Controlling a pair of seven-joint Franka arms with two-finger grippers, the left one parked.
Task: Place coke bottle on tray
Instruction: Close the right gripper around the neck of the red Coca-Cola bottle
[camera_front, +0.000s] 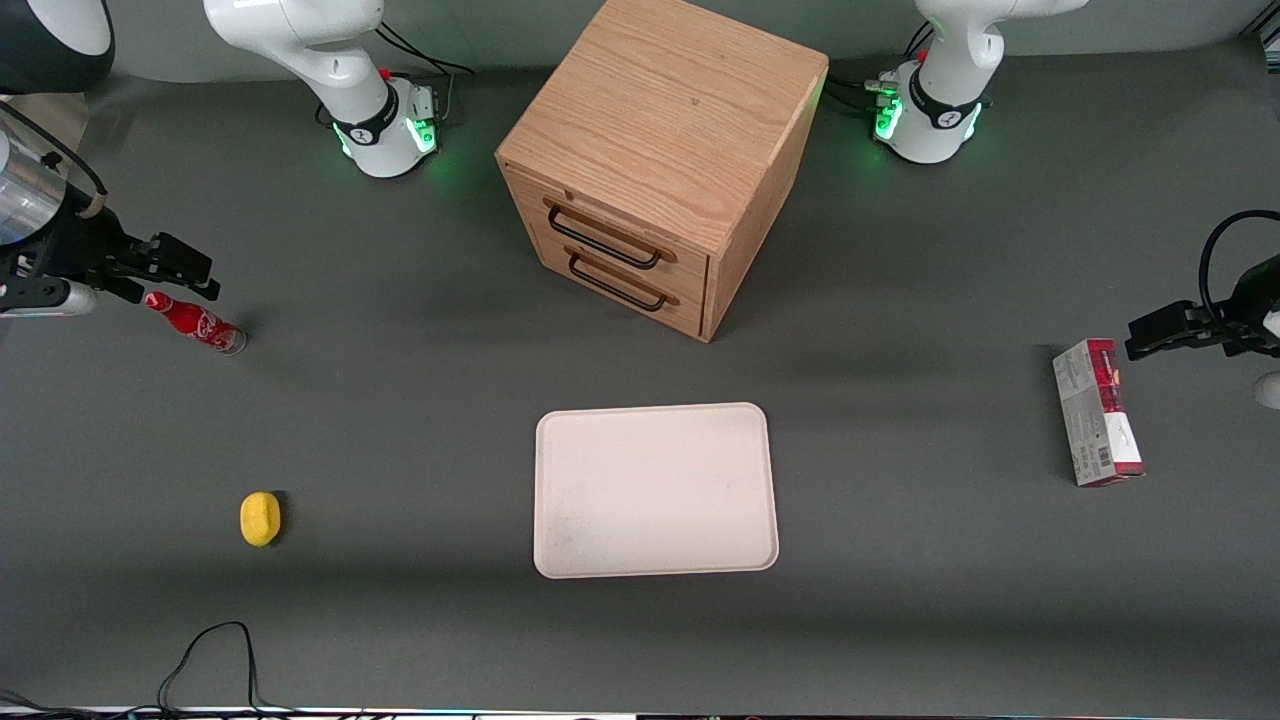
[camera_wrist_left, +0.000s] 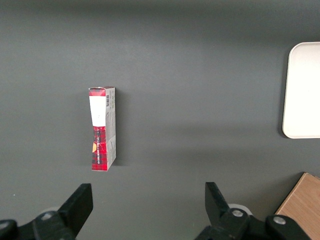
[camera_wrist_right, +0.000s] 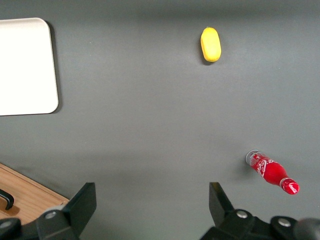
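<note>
The coke bottle lies on its side on the table, just below and beside the claw, which hangs above it with its 2 fingers spread and nothing between them. In the right wrist view the bottle sits off to one side of the gap between the fingers, not under it, so the claw looks to need a short sideways shift before descending. The bottle's long axis runs slantwise, cap toward the working arm's end of the table and silvery base toward the tray. The tray lies well apart from the claw, toward the table's middle.
</note>
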